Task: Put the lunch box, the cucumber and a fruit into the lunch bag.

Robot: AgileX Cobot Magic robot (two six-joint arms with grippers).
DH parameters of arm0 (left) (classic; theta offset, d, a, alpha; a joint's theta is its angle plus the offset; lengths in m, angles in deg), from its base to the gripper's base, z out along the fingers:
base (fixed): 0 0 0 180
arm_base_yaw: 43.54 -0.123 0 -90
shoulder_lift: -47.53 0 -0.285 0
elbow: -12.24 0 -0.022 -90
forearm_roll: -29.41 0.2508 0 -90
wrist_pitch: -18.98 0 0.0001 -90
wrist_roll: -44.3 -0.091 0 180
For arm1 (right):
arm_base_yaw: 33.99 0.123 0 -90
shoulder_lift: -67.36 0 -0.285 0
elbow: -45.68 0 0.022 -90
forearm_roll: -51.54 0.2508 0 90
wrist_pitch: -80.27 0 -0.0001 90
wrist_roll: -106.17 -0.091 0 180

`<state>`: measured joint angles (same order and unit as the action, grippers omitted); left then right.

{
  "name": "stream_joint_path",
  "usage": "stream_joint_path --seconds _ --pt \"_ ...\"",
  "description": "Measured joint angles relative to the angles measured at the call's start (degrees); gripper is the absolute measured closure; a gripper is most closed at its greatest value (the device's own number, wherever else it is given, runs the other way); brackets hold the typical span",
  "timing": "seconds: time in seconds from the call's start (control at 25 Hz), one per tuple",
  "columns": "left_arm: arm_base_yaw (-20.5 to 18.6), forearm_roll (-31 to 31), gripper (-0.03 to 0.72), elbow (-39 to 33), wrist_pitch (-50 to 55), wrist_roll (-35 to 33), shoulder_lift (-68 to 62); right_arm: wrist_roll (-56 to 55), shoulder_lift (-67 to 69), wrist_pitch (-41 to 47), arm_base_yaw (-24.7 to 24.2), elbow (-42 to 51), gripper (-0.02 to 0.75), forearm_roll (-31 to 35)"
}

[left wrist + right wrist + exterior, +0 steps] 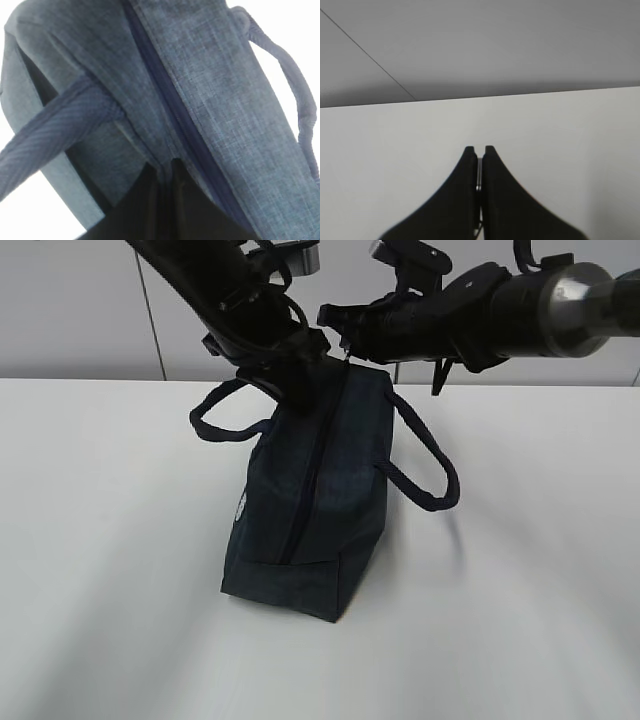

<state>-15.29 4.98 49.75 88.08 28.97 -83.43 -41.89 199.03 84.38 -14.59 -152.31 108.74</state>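
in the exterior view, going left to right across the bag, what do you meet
left loop handle → white round logo → zipper line down the lunch bag → right loop handle

Lab, bare white table (120,540), panelled wall (80,310)

1. Left arm (215,285): matte black links with black cables looped alongside, and a silver-grey block near the top.
2. Right arm (520,305): thick black cylindrical link ending in a polished silver joint; thin black cables hang off it.
3. Right pincer (479,165): two smooth black fingers, broad at the base, curving to narrow rounded tips.
4. Left pincer (165,172): dark and matte.
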Motion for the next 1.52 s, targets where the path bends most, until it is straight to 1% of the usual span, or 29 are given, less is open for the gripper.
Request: stream_joint_path --seconds 0.24,0.44,0.76,0.92,1.2,1.52 --pt "1.0 -0.2 0.696 0.0 -1.0 -0.3 0.0 0.0 0.0 1.9 -1.1 0.0 0.738 0.6" --pt "1.2 -3.0 0.696 0.0 -1.1 -0.8 0.0 1.0 0.0 3.2 -1.4 -0.7 0.738 0.6" --pt "1.2 -5.1 0.696 0.0 -1.2 -0.8 0.5 2.2 0.0 4.3 -1.6 -2.4 0.738 0.6" --pt "1.2 -5.3 0.696 0.0 -1.3 -0.8 0.5 2.8 0.8 4.9 -1.7 -2.8 0.738 0.6" --pt "2.7 -4.9 0.696 0.0 -1.3 -0.8 0.5 2.9 2.1 6.0 -2.3 -2.9 0.738 0.6" --pt "3.5 -4.5 0.696 0.0 -1.4 -0.9 0.5 3.4 2.4 8.0 -3.4 -2.9 0.738 0.6"
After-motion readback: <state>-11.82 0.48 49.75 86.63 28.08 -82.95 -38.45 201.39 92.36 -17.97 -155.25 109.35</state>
